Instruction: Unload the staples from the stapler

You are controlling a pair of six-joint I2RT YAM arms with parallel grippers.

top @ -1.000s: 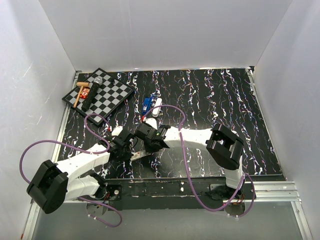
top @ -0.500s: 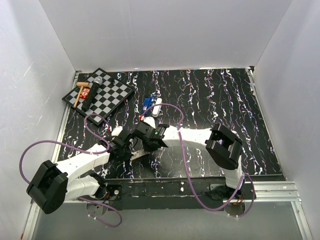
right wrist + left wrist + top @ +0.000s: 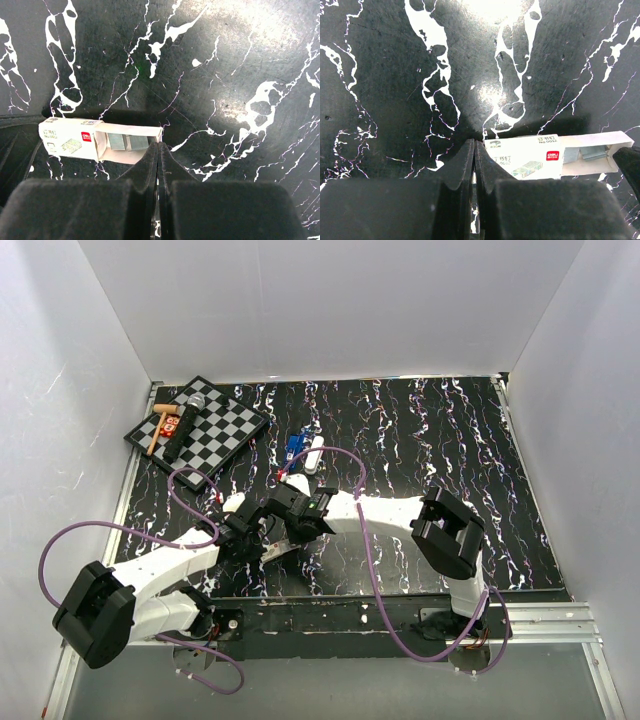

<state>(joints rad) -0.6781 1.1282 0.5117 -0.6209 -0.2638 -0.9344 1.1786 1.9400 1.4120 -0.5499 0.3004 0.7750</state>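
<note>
A small white staple box (image 3: 525,157) lies on the black marbled table between both grippers. Its drawer (image 3: 131,131) is slid partly out, and silvery staples (image 3: 128,142) lie inside it; the left wrist view shows these staples (image 3: 587,152) too. My left gripper (image 3: 474,145) is shut, its tips against the box's closed end. At the drawer's open end my right gripper (image 3: 158,146) is also shut, tips touching the drawer wall. In the top view a blue and white stapler (image 3: 303,450) lies farther back, apart from both grippers.
A checkered board (image 3: 212,428) sits at the back left, carrying a small hammer (image 3: 158,425), a dark grey-tipped tool (image 3: 188,410) and a red item. Purple cables (image 3: 352,472) loop over both arms. White walls close in the table on three sides.
My right gripper has risen very slightly. The left arm has held its place.
</note>
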